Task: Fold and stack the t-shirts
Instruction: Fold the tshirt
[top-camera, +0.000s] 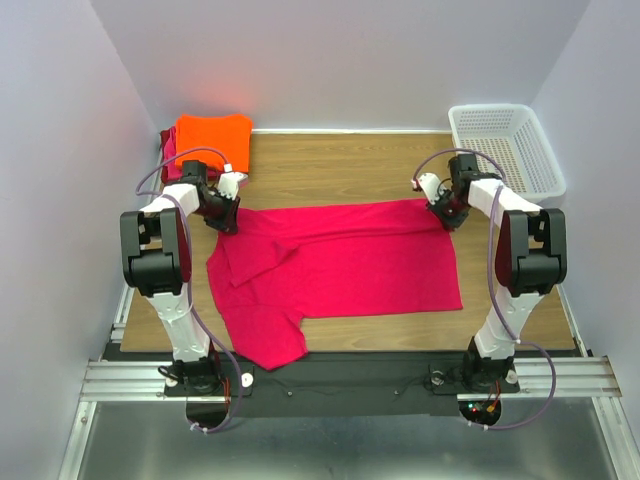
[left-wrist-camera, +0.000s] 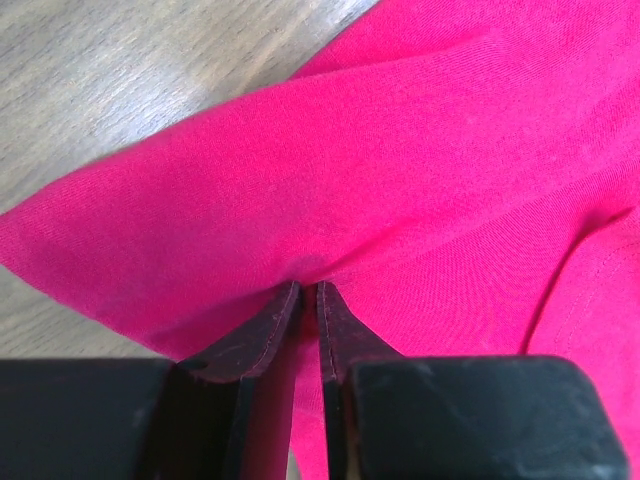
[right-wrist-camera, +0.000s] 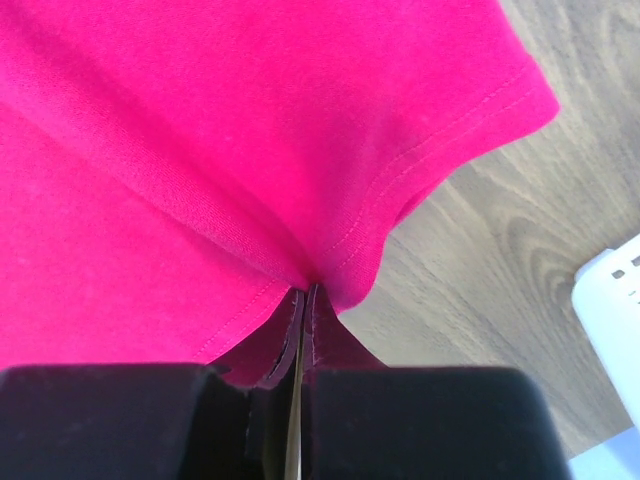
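Note:
The magenta-pink t-shirt (top-camera: 335, 265) lies spread across the middle of the wooden table, its far long edge folded over toward me. My left gripper (top-camera: 228, 222) is shut on the shirt's far left corner; in the left wrist view (left-wrist-camera: 310, 288) the cloth (left-wrist-camera: 380, 170) bunches between the closed fingertips. My right gripper (top-camera: 443, 216) is shut on the far right corner; in the right wrist view (right-wrist-camera: 304, 290) the hemmed cloth (right-wrist-camera: 250, 130) is pinched. A folded bright orange t-shirt (top-camera: 212, 138) lies on a darker red one (top-camera: 169, 152) at the far left.
A white plastic mesh basket (top-camera: 505, 145) stands at the far right corner of the table; its edge shows in the right wrist view (right-wrist-camera: 612, 305). Bare wood (top-camera: 340, 165) lies between the stack and the basket. Grey walls close in on both sides.

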